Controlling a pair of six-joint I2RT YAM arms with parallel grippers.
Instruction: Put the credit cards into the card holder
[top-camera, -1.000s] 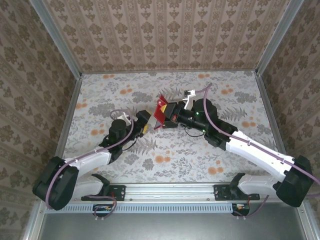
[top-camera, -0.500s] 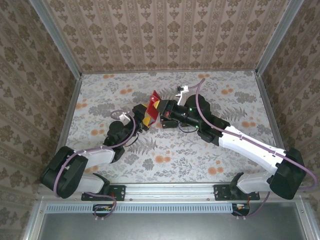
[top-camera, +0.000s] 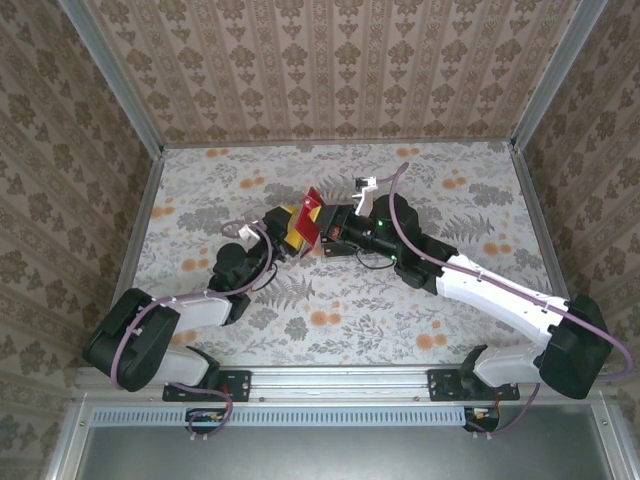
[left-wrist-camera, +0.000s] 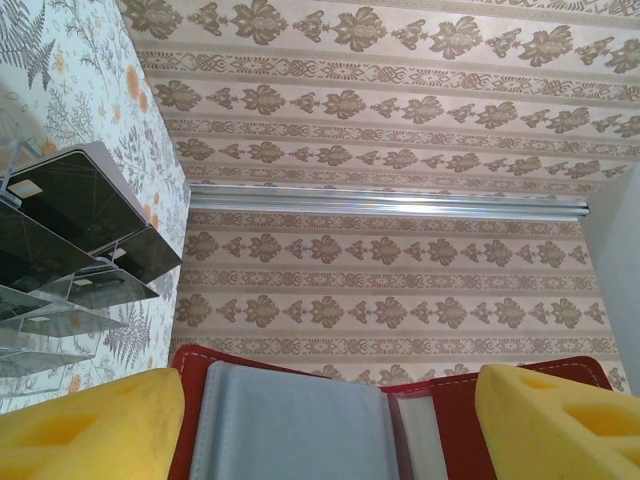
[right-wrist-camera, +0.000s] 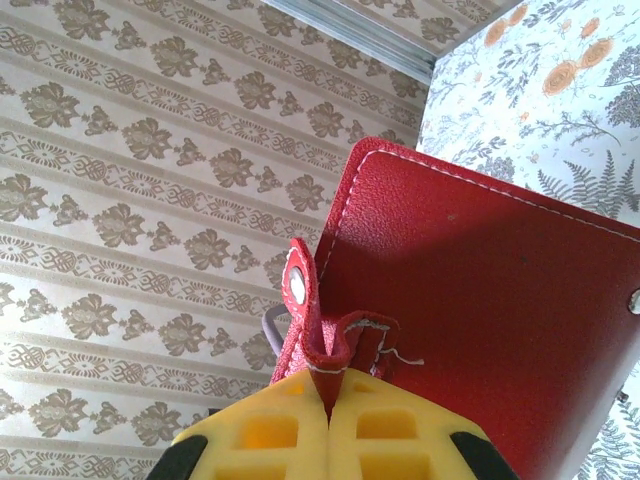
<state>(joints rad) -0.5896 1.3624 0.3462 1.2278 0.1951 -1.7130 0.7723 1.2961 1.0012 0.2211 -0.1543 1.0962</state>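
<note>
Pinching the red card holder (right-wrist-camera: 480, 290) by its snap-tab edge, the clenched jaws of the right gripper (right-wrist-camera: 325, 395) hold it over the bench (top-camera: 400, 320) centre, while the left gripper (left-wrist-camera: 330, 420), at its 8 o'clock, straddles the grey pockets, not gripping them.

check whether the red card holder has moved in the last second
Yes. In the top view the card holder, held by the right gripper, has shifted a little left across the table and its floral print.
</note>
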